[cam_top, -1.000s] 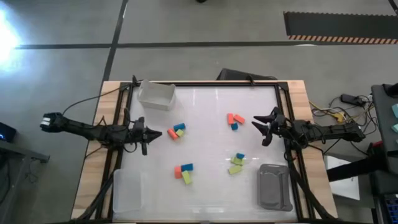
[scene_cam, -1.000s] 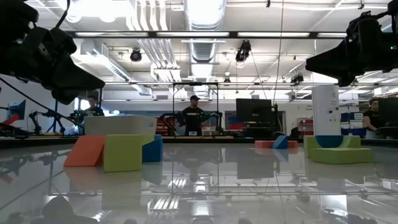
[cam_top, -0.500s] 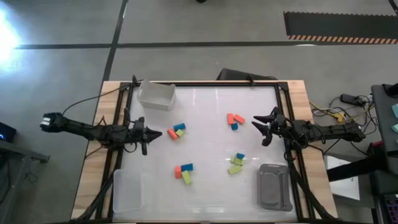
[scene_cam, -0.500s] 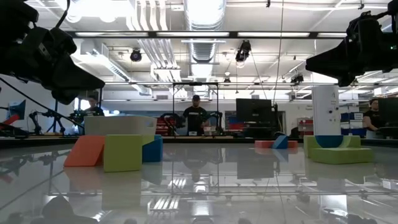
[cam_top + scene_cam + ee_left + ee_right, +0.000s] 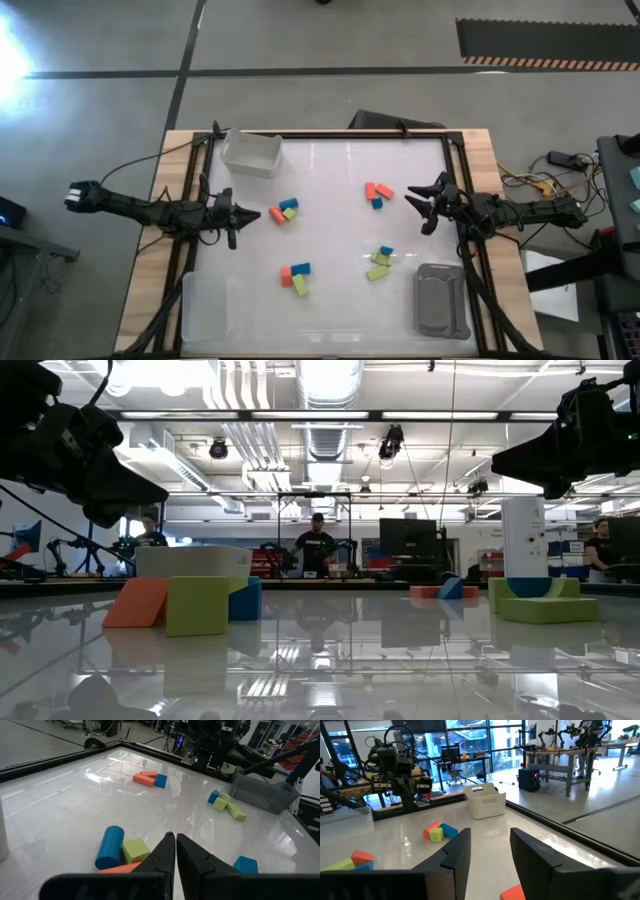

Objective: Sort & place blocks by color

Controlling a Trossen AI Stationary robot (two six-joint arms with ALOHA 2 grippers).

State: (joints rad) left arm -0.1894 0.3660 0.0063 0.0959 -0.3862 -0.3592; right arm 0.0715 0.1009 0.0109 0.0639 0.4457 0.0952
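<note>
None of the blocks [image 5: 286, 210] are sorted yet; the left gripper [image 5: 248, 215] is pressed together, the right gripper [image 5: 419, 210] parted and empty.

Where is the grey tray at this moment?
In the high view the grey tray lies at the table's lower right corner, below the right gripper.

Worktop [image 5: 340, 230]: white panel looking glossy, mirroring ceiling lights and blocks in low view; bare wood showing along both side edges, dark frame running around.
Blocks [image 5: 286, 210]: looking matt, smooth, solid colour, foam or plastic, cannot tell which.
White bin [image 5: 251, 154]: looking like smooth opaque plastic.
Clear tray [image 5: 207, 307]: looking like translucent plastic.
Grey tray [image 5: 441, 299]: appearing matt, plastic-like.
Left gripper [image 5: 172, 840], right gripper [image 5: 489, 840]: jaws looking like dark matt plastic.
</note>
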